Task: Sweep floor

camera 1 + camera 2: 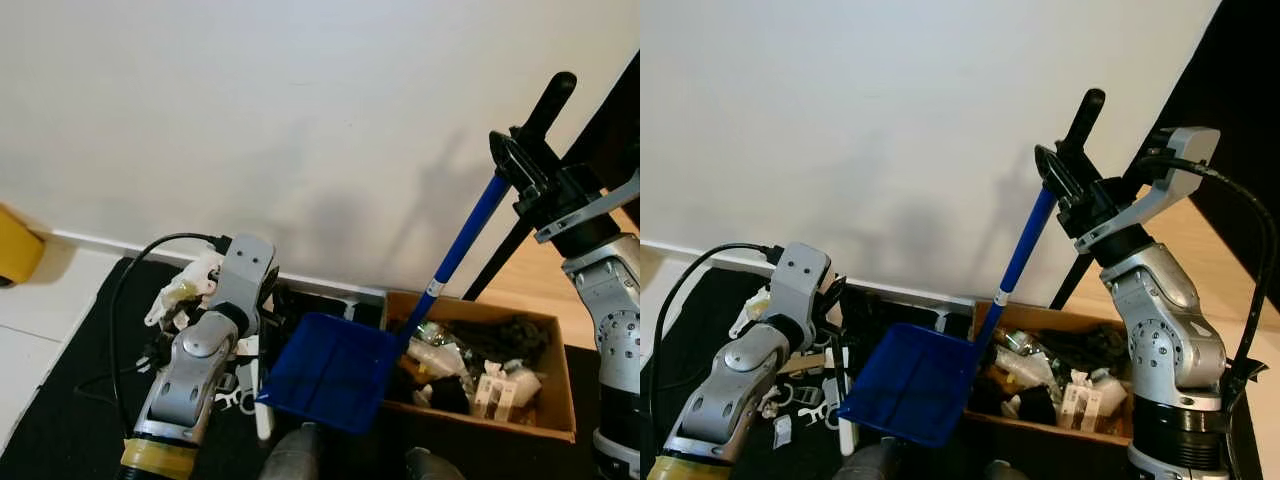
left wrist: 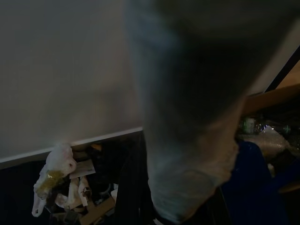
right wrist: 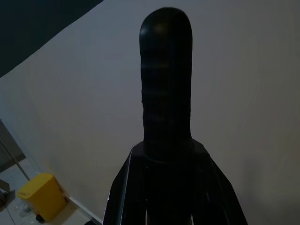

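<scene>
Black mat [image 1: 60, 400] meets white wall [image 1: 250, 110].

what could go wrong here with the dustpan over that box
1. The right claw grips the dustpan by the black top of its long handle, so the scoop could swing or twist.
2. The scoop sits left of the box, overlapping its near edge; anything tipped out now may land on the black mat.
3. The left arm is raised above the litter beside the scoop and could snag it if lowered.
</scene>
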Robot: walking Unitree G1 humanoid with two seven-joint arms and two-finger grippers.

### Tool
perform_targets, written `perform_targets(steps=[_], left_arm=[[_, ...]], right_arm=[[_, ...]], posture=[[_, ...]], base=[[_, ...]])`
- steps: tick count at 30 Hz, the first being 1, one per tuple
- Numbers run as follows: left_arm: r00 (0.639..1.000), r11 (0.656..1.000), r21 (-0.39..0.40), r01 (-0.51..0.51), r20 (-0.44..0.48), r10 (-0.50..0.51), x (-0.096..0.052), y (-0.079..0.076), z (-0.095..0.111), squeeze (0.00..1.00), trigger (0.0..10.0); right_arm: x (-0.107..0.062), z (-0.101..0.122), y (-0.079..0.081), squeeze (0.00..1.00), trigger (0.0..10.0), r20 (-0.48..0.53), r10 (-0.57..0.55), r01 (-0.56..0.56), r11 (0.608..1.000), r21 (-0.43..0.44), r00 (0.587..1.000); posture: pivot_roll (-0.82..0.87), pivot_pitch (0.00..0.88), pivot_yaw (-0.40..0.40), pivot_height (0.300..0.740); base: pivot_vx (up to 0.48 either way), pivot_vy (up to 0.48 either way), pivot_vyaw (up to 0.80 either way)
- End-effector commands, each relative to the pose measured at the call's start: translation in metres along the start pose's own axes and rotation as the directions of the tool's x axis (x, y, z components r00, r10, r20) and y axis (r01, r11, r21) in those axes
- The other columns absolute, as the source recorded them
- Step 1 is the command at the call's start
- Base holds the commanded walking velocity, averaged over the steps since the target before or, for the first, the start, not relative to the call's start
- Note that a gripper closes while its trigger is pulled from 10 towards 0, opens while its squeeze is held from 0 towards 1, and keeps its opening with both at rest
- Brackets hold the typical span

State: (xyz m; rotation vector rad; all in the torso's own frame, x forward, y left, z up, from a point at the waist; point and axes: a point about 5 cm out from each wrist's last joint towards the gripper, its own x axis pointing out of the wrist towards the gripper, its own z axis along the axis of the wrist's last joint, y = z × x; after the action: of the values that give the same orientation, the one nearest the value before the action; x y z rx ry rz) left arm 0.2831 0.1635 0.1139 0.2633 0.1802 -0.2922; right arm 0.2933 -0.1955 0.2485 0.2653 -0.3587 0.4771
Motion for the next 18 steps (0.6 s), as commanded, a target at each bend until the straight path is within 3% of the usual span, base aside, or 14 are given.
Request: perform_targets(steps=[1, 18], left_arm=[[1.000, 1.000, 0.020, -0.010, -0.016, 0.011, -0.002, 0.002, -0.004, 0.00, 10.0], [1.000, 1.000, 0.031, -0.006, -0.028, 0.006, -0.001, 0.002, -0.006, 0.00, 10.0]], right_arm=[[0.002, 0.005, 0.008, 0.00, 10.0, 0.031, 0.037, -0.037, 0.999, 0.018, 0.999], [0.005, -0.005, 0.020, 0.00, 10.0, 0.026, 0.070, -0.071, 0.996, 0.054, 0.997]], posture=[[0.09, 0.152, 0.059, 0.740], [0.10, 0.160, 0.062, 0.740]], base=[[0.000, 0.000, 0.00], [0.000, 0.000, 0.00]])
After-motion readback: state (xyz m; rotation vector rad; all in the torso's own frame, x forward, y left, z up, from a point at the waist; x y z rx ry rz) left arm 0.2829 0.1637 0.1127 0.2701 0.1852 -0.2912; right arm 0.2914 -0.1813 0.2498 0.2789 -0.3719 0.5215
